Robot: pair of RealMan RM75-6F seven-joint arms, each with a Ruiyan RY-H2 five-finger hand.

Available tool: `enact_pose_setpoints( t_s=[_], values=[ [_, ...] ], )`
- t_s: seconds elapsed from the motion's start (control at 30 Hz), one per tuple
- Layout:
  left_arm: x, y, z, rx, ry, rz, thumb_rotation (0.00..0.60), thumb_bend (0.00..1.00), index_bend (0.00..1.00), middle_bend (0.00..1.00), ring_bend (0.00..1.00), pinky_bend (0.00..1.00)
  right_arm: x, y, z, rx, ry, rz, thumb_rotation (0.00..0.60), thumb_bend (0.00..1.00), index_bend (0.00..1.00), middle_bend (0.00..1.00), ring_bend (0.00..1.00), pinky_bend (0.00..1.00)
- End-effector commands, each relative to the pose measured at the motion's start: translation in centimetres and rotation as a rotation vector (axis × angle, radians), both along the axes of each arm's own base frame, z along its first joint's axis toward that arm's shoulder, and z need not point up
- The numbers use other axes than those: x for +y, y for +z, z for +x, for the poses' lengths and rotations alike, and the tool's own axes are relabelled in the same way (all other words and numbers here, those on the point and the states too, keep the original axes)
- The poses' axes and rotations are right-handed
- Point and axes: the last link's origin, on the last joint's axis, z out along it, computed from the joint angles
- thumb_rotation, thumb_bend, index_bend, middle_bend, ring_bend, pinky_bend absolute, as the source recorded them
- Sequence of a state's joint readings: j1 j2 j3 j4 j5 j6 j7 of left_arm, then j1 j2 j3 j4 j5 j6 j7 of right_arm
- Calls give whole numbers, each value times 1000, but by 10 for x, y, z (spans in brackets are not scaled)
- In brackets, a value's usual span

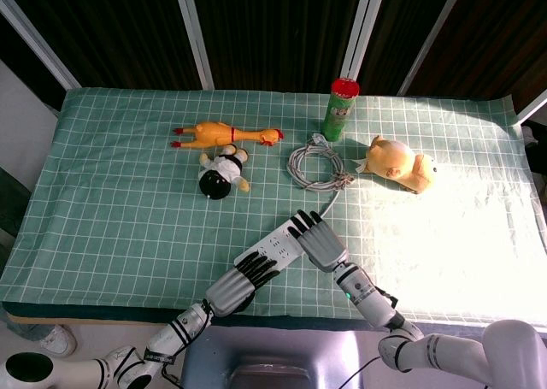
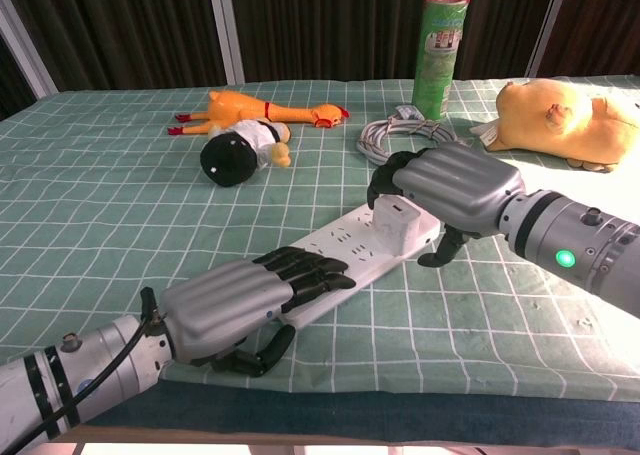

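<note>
A white power strip (image 1: 279,243) (image 2: 352,252) lies slantwise on the green checked cloth, with a white plug (image 2: 397,221) standing on its far end. My left hand (image 1: 236,284) (image 2: 240,300) lies over the strip's near end, fingers flat on top and thumb curled beneath by the strip's edge. Over the far end my right hand (image 1: 318,240) (image 2: 455,187) is cupped. Its fingers curl down onto the plug's top and left side, and its thumb stands on the plug's right side.
A coiled grey cable (image 1: 318,165) (image 2: 398,133) runs from the strip toward a green can (image 1: 339,111) (image 2: 440,50). A yellow plush (image 1: 400,164) (image 2: 560,120) lies at the right. A rubber chicken (image 1: 226,134) (image 2: 255,110) and a small doll (image 1: 220,173) (image 2: 240,150) lie further left.
</note>
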State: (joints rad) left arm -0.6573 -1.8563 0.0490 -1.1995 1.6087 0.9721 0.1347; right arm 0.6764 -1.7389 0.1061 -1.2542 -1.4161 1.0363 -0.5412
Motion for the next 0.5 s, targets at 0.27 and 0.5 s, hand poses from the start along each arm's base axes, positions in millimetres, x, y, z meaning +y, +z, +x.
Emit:
enact_pose_setpoints(
  t_s=[0.27, 0.5],
  values=[
    [-1, 1, -1, 1, -1, 1, 600, 730, 0, 0, 0, 20, 1, -6, 3, -13, 15, -11, 600, 329, 498, 357, 242, 417],
    [0, 1, -1, 4, 1, 0, 600, 732, 0, 0, 0, 20, 1, -8, 4, -16, 18, -17, 600, 333, 544, 391, 279, 457]
  ],
)
